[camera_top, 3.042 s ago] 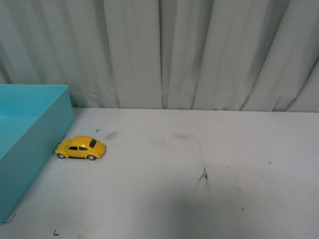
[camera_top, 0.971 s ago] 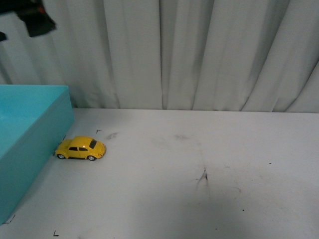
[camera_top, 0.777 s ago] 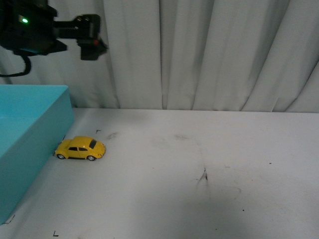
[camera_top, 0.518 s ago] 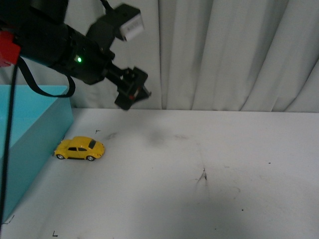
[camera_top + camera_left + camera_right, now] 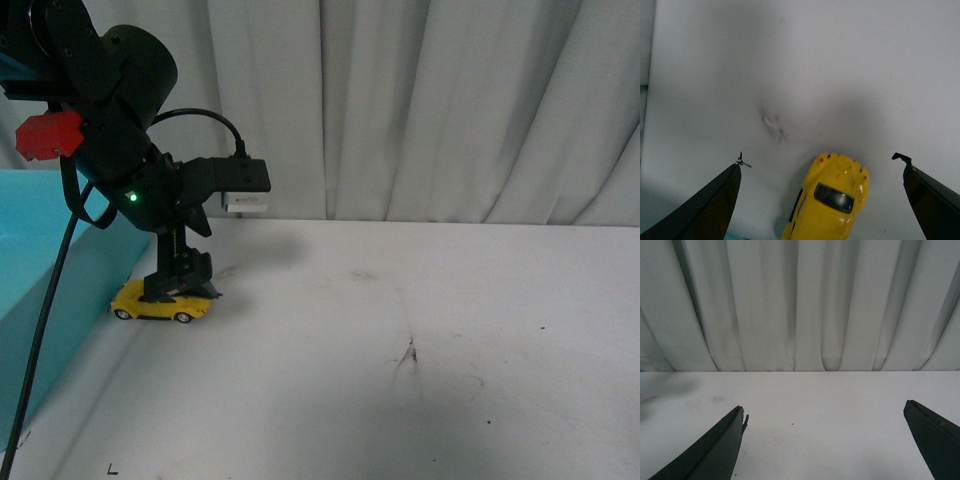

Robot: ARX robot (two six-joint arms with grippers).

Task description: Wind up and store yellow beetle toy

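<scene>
Nearest on the white table [image 5: 330,420] are one small black corner mark [image 5: 112,468] and one dark scuff [image 5: 408,352], both well apart from everything else.

Further back on the robot's left stands the one yellow beetle toy [image 5: 150,305], on its wheels on the table, just beside the wall of the single teal bin [image 5: 40,300]. Whether the car touches the bin cannot be told. The left gripper [image 5: 182,285] hangs directly over the toy and hides its roof in the front view.

In the left wrist view the left gripper's [image 5: 820,162] two fingers [image 5: 715,205] are spread wide, with the toy [image 5: 832,200] between them and touching neither. Its rear window and two red tail lights show, and a grey smudge [image 5: 772,125] lies on the table beyond it.

One black cable [image 5: 40,330] hangs in front of the bin. The arm carries one red tag [image 5: 48,137] and one green light [image 5: 131,197].

The right gripper [image 5: 825,412] shows only in its own wrist view. Its two fingers [image 5: 715,450] are also spread, over bare table.

One pale pleated curtain [image 5: 450,110] closes the back
</scene>
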